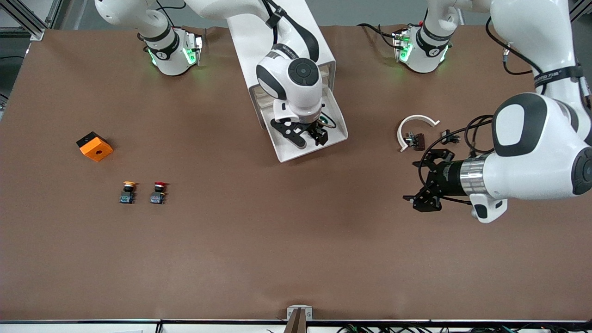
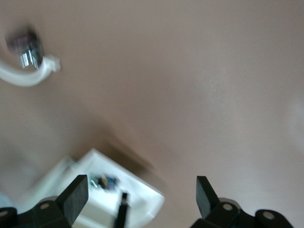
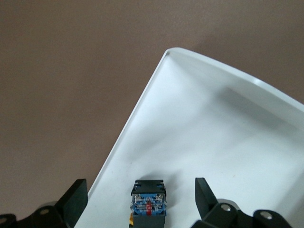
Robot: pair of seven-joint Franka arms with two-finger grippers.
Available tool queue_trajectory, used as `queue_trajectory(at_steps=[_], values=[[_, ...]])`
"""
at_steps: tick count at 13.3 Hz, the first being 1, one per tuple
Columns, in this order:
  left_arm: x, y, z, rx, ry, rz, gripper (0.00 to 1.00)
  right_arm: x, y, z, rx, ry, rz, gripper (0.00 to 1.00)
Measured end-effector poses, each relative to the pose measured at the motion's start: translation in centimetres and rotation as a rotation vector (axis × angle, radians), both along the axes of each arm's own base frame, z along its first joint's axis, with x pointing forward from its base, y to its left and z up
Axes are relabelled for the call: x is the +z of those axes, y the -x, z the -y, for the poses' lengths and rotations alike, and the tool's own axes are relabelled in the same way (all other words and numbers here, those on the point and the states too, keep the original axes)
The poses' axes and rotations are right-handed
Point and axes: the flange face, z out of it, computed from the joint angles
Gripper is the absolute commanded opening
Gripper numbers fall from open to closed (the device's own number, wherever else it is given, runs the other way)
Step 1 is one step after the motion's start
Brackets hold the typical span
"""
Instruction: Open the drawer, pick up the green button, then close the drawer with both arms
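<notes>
The white cabinet point(image 1: 245, 41) stands at the robots' edge of the table. Its drawer point(image 1: 309, 151) is pulled out toward the front camera. The button lies in the drawer, and its green cap point(image 1: 329, 121) shows beside the right hand. My right gripper point(image 1: 315, 135) is above the drawer and open. In the right wrist view the button's bluish base point(image 3: 149, 201) lies between its spread fingertips point(image 3: 74, 197) on the drawer floor point(image 3: 223, 142). My left gripper point(image 1: 422, 185) is open and empty over bare table toward the left arm's end. Its blurred view shows the drawer point(image 2: 142, 204) and the button point(image 2: 105, 182).
A yellow-capped button point(image 1: 128, 192) and a red-capped button point(image 1: 158, 193) stand toward the right arm's end, with an orange block point(image 1: 95, 146) farther from the front camera. A white curved piece point(image 1: 413, 123) with small dark parts point(image 1: 416, 140) lies by the left gripper.
</notes>
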Motion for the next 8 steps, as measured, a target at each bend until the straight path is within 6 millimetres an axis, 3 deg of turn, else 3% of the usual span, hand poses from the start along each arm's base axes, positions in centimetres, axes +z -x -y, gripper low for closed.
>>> queue_trajectory(at_steps=[4, 8], values=[[-1.3, 0.8, 0.2, -0.425, -0.096, 0.091, 1.0, -1.8, 1.3, -0.9, 0.022, 0.023, -0.016, 1.0], [-3.4, 1.2, 1.5, -0.597, -0.09, 0.12, 1.0, -3.5, 1.8, -1.2, 0.03, 0.041, -0.026, 1.0]])
